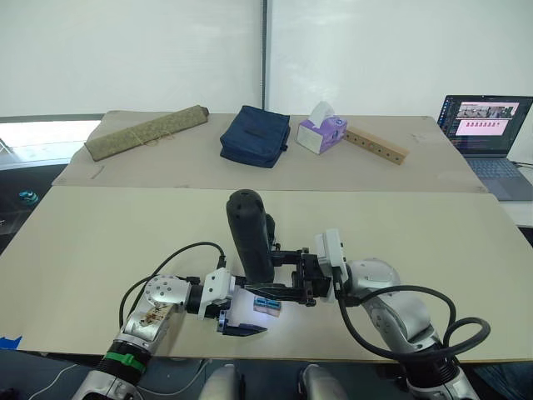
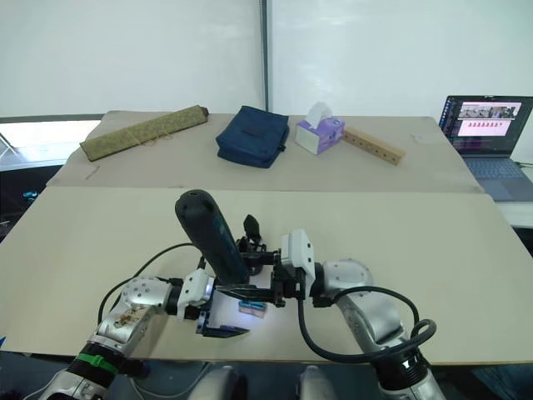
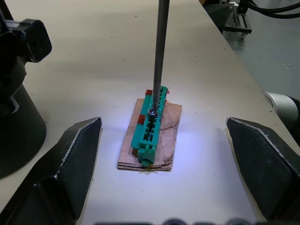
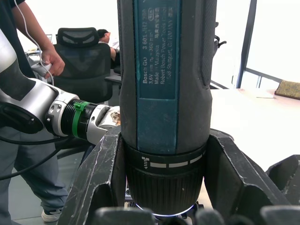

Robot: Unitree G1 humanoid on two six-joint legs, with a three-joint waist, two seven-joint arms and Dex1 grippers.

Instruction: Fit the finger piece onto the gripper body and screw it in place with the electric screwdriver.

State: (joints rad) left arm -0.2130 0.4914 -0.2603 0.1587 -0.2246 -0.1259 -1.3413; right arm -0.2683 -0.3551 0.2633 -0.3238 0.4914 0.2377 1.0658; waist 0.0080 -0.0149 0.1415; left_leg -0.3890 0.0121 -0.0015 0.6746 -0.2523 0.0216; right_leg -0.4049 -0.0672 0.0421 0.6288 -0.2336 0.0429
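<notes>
Silver-grey jointed arms, black looping cables, green band at left wrist; each gripper has black wedge fingers (image 3: 75, 164).

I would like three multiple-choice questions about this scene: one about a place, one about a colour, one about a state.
1. Where does the bit of the electric screwdriver rest?
A. on the green-and-tan block
B. on the tissue box
C. on the laptop

2. What colour is the pouch on the far table?
A. red
B. dark blue
C. yellow

3. How is the left gripper?
A. shut on the block
B. shut on the screwdriver
C. open

Answers: 1 A, the left wrist view shows the metal tip on the green part. 2 B, it is navy in both eye views. 3 C, its fingers stand wide apart on either side of the block.
</notes>
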